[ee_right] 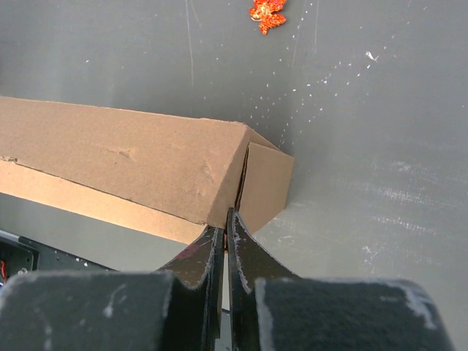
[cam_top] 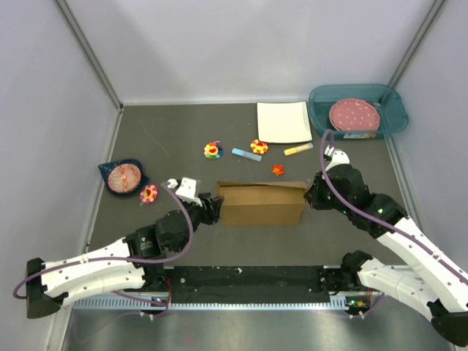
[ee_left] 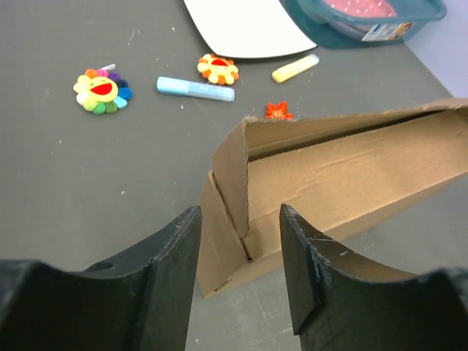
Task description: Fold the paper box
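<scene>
Held up above the middle of the dark table [cam_top: 183, 139] was the paper box [cam_top: 262, 205], with one claw at each end. It was a long brown box, held sideways in front of the two arms.

The left gripper [ee_left: 240, 216] was at the left end of the box. Its two fingers were spread wide apart and held nothing. The left end flap of the box lay just in front of the gap between them. From the left wrist view the top of the box was open, and the long inside wall showed.

The right gripper [ee_right: 223, 219] was at the right end of the box. Its fingers were squeezed nearly together, with only a thin slit left. The tips sat right at the corner where the long side met the end flap, and they looked to be pinching a thin edge of the cardboard (the slit was too narrow to see inside it).

Past the box, a small red toy [cam_top: 277, 170] lay close to its far side. Farther back were two flower toys [cam_top: 213, 151], a blue marker [cam_top: 246, 154], a yellow marker [cam_top: 297, 149] and a white square plate [cam_top: 283, 121]. A teal bin [cam_top: 322, 102] with a pink spotted plate [cam_top: 354, 115] in it stood in the far right corner. Another flower toy [cam_top: 148, 194] lay off to the left.
</scene>
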You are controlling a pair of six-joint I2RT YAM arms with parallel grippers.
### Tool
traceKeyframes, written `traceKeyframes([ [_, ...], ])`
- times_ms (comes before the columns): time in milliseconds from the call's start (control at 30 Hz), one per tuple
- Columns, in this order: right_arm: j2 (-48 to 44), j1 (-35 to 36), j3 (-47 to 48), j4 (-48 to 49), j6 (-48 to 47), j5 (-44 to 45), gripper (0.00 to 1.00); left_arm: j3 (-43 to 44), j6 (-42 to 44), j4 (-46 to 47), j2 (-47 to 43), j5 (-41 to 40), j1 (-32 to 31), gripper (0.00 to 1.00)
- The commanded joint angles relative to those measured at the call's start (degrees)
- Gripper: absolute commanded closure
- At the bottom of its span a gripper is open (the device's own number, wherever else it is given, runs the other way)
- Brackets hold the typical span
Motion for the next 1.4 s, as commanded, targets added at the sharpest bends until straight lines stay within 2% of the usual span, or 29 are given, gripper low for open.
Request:
traceKeyframes([
  [0,1.53,0.96,-1.28,-8.07,0.77,-1.39,1.00,4.52,2.89,1.04,-0.31,-0.97,-0.08,0.46],
  [133,1.79,0.96,-1.20,-8.07,0.51,-1.30,1.00,5.58,4.75,1.12,0.57,-2.64,0.36,0.49],
  [200,1.79,0.96,-1.28,-8.07,0.42,-1.39,1.00,5.49,5.19,1.12,1.19,-2.20,0.89,0.57],
  [233,1.88,0.96,-1.28,-8.07,0.42,-1.39,1.00,5.49,5.19,1.12,1.45,-2.03,1.15,0.66],
  [300,1.79,0.96,-1.28,-8.07,0.42,-1.48,1.00,5.58,4.66,1.04,2.24,-2.02,1.50,0.70],
  [667,1.79,0.96,-1.28,-8.07,0.33,-1.83,1.00,6.90,5.63,3.32,4.52,0.61,2.99,0.74],
  [767,1.70,0.96,-1.37,-8.06,0.33,-2.00,1.00,6.46,5.89,3.76,4.97,1.40,3.43,0.85],
  [800,1.70,1.05,-1.46,-8.07,0.16,-2.00,1.00,6.28,5.98,4.02,5.14,1.75,3.52,0.93],
  [900,1.62,1.05,-1.55,-8.07,0.33,-2.09,1.00,5.58,5.72,4.11,5.67,3.24,3.52,1.00],
  [1367,1.53,0.96,-1.46,-8.15,0.51,-2.27,1.00,-2.33,1.24,3.50,3.74,9.40,3.44,1.00],
])
